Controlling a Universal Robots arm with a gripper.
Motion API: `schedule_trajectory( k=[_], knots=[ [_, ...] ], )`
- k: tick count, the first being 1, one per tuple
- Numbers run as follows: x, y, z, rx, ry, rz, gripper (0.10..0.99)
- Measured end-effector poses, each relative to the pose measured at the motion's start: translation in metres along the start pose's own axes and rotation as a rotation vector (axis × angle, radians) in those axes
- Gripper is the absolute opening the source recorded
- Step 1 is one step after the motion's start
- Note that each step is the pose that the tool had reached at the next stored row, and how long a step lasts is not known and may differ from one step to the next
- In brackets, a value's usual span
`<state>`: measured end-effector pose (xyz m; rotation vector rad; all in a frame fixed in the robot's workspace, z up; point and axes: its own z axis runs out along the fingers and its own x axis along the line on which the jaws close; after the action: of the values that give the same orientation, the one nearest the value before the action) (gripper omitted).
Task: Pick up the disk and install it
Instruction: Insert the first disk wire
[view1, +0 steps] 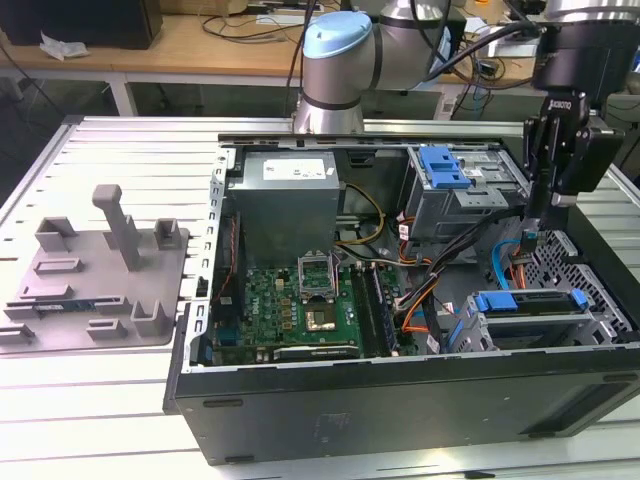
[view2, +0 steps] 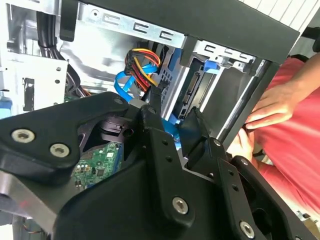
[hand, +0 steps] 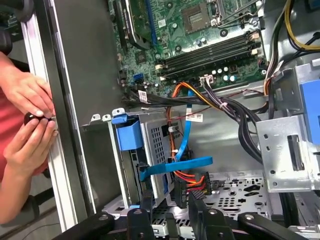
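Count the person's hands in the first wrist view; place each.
2. One hand touches the silver strip outside the computer case; the second hand, beside it, pinches a small black object against that strip. Others may be out of frame.

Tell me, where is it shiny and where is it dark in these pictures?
Exterior view: light glints on the arm's blue cap, the case front is dark. Second wrist view: the gripper is a dark shape. First wrist view: the metal bracket gleams.

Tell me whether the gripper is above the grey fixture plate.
No, the gripper hangs over the computer case, away from the fixture plate.
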<state>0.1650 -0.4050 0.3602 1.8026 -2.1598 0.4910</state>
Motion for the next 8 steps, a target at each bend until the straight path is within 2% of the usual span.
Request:
schedule_trajectory(
  k=[1, 2, 4, 5, 8],
  knots=[
    [-0.0011, 0.0002, 0.0004, 0.001, 0.0030, -0.001, 0.420],
    [-0.0042, 0.0007, 0.0018, 0.003, 0.0121, -0.002, 0.420],
    [-0.0103, 0.0019, 0.0038, 0.005, 0.0225, -0.002, 0.420],
    [-0.0152, 0.0029, 0.0053, 0.007, 0.0319, -0.002, 0.420],
    [-0.0208, 0.0039, 0.0080, 0.009, 0.0437, -0.002, 0.420]
  ],
)
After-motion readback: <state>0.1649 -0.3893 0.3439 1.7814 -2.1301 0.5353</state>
